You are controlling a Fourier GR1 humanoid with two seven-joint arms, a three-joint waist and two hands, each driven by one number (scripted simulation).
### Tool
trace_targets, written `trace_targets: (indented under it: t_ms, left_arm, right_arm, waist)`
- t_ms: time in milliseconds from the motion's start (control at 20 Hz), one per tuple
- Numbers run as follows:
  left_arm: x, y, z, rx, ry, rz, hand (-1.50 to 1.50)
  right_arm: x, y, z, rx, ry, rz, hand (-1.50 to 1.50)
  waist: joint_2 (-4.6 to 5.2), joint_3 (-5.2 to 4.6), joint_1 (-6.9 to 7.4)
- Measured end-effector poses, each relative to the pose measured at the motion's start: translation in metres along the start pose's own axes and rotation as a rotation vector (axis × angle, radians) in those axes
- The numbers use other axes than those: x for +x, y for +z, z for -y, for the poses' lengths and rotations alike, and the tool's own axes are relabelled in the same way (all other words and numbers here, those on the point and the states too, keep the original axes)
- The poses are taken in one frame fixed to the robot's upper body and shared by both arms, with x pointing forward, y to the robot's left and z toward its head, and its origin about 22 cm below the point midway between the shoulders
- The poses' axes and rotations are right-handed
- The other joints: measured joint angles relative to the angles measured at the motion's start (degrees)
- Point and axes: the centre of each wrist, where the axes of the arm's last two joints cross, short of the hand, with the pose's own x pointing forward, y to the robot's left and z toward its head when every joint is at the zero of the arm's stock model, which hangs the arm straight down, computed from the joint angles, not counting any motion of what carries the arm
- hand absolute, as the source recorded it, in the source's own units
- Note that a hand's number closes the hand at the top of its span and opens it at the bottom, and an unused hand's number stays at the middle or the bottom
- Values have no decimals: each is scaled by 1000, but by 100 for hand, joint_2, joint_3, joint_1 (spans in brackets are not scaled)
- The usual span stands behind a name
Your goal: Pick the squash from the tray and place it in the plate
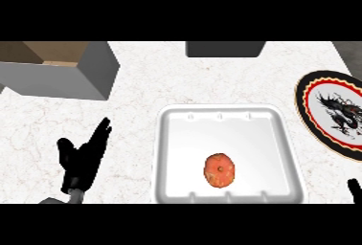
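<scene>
An orange squash (220, 170) lies in the lower middle of a white tray (176, 143) at the counter's centre. At the right edge sits a plate (311, 98) with a black and gold rim and a dark dragon figure on white. My left hand (81, 158) stands open to the left of the tray, fingers pointing up, apart from it. Of my right hand (354, 190) only a black fingertip shows at the lower right corner, beside the tray and below the plate.
A grey box with a brown cardboard-like inside (60, 69) stands at the back left. A dark grey block (225, 49) sits at the back centre. White marbled counter lies between tray and plate.
</scene>
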Motion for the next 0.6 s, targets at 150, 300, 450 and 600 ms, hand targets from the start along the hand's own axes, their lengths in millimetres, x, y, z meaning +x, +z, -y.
trace_targets:
  t_ms: [150, 300, 450, 600]
  left_arm:
    - [1, -3, 4, -8, 3, -1, 0]
    - [2, -1, 3, -10, 2, -8, 0]
    - [3, -3, 4, -16, 1, -15, 0]
    - [3, -3, -1, -16, 1, -24, 0]
  right_arm:
    - [14, 1, -8, 61, 58, -60, -150]
    - [36, -1, -21, 89, 104, -90, -150]
    - [57, -6, -41, 102, 149, -113, -150]
    - [72, -10, -62, 111, 192, -126, -150]
  waist:
    - [7, 2, 55]
    - [-3, 9, 83]
    - [-12, 14, 81]
    - [-19, 18, 70]
